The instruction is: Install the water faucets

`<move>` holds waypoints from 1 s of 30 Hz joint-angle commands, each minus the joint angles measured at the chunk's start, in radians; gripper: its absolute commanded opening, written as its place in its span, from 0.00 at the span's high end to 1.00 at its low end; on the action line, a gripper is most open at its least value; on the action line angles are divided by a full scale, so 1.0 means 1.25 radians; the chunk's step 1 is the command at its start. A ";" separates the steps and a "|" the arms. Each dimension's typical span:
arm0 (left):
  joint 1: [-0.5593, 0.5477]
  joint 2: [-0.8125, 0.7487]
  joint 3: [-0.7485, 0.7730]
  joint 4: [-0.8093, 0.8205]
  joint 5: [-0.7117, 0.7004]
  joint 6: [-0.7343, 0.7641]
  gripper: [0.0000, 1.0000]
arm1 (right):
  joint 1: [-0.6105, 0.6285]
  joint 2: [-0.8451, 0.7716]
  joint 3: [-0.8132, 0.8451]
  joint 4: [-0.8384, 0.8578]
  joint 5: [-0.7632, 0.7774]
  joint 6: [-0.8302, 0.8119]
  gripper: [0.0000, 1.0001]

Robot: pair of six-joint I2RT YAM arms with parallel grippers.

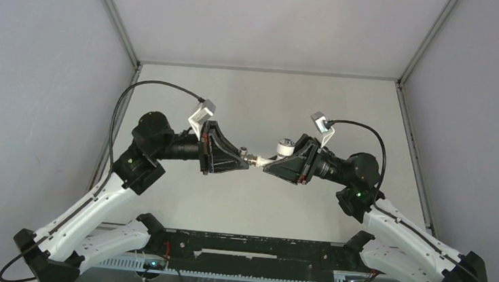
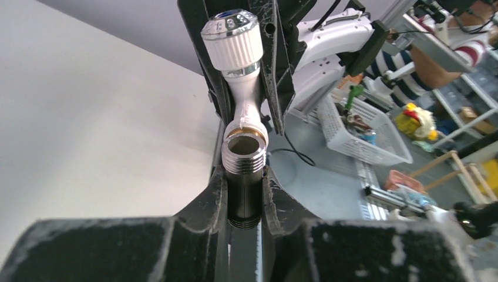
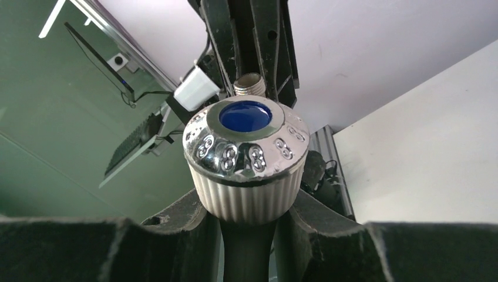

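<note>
Both arms meet in mid-air over the table's middle. My left gripper (image 1: 244,155) (image 2: 245,179) is shut on a short grey metal threaded fitting (image 2: 244,161) (image 1: 254,160), one of the water faucets, whose open threaded end sticks out past the fingertips. My right gripper (image 1: 272,163) (image 3: 249,220) is shut on the neck of the white plastic tap (image 2: 242,88), just under its ribbed knob (image 3: 246,158) (image 1: 286,145) with chrome cap and blue centre. The tap's white body is joined to the fitting's side. In the right wrist view the fitting's thread (image 3: 251,87) peeks out behind the knob.
The pale table (image 1: 237,99) lies below, boxed in by grey walls on the left, back and right. A black rail (image 1: 251,250) runs along the near edge between the arm bases. A white wire basket (image 2: 364,132) stands beyond the table.
</note>
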 commanded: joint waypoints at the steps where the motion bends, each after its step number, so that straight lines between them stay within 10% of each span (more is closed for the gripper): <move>1: -0.057 -0.048 -0.060 0.124 -0.047 0.100 1.00 | -0.004 0.049 0.030 0.103 0.029 0.088 1.00; 16: -0.076 -0.048 -0.088 0.081 -0.093 0.310 1.00 | -0.049 0.137 0.107 0.056 -0.173 0.207 1.00; 30: -0.216 -0.067 -0.138 0.016 -0.392 0.674 1.00 | -0.111 0.288 0.261 -0.178 -0.359 0.341 1.00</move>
